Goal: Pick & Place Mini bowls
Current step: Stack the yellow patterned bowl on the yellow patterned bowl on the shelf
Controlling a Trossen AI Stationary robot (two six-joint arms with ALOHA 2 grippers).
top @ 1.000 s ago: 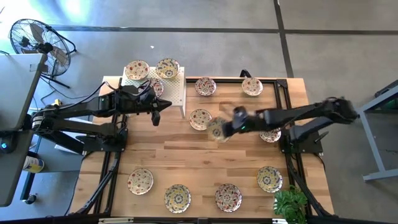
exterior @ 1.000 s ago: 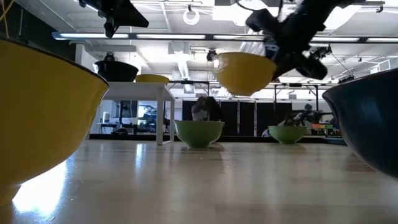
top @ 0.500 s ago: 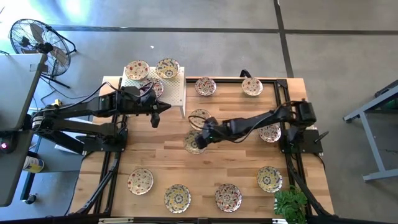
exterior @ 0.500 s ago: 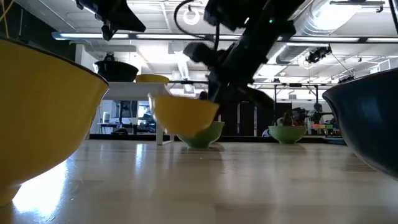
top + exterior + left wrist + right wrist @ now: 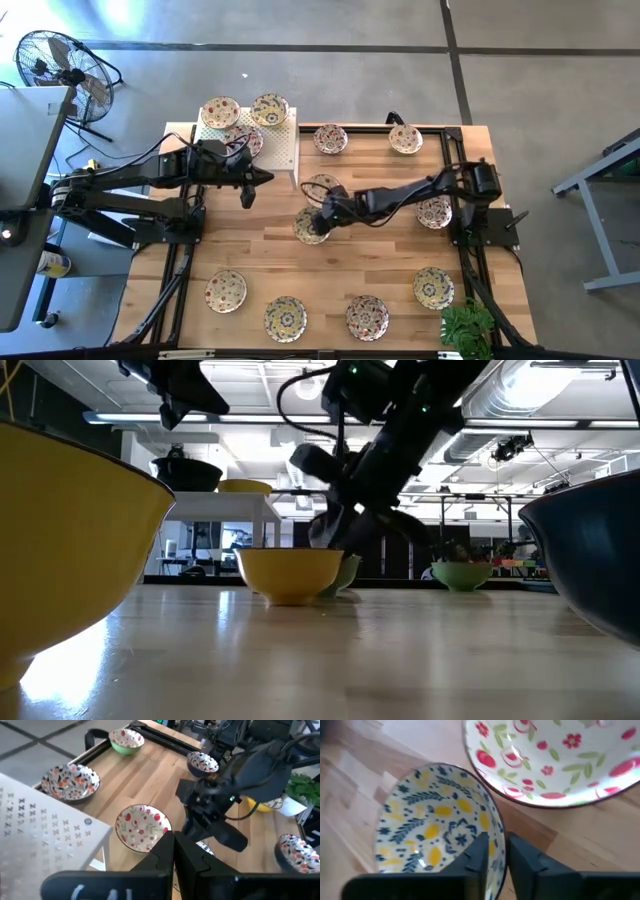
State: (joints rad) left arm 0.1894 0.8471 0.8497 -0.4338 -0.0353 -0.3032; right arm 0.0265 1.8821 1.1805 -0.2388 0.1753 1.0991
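A glossy round yellow-patterned bowl (image 5: 437, 827) sits on the wood-plank table (image 5: 390, 265); the right gripper (image 5: 492, 851) straddles its rim, fingers slightly parted. A red-flowered bowl (image 5: 555, 760) lies just beside. The left gripper (image 5: 173, 855) hovers pressed together.

A wooden bench (image 5: 260, 255) stands on grey floor. A fan (image 5: 55, 62) sits at ten o'clock; a green plant (image 5: 467, 330) at five o'clock.

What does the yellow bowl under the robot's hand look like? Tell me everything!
The yellow bowl is small, round and glossy like ceramic, yellow outside, cream inside with blue leaves and yellow lemon shapes. It sits upright on the wooden table, beside a red-flowered bowl. The right gripper straddles its rim, fingers slightly apart.
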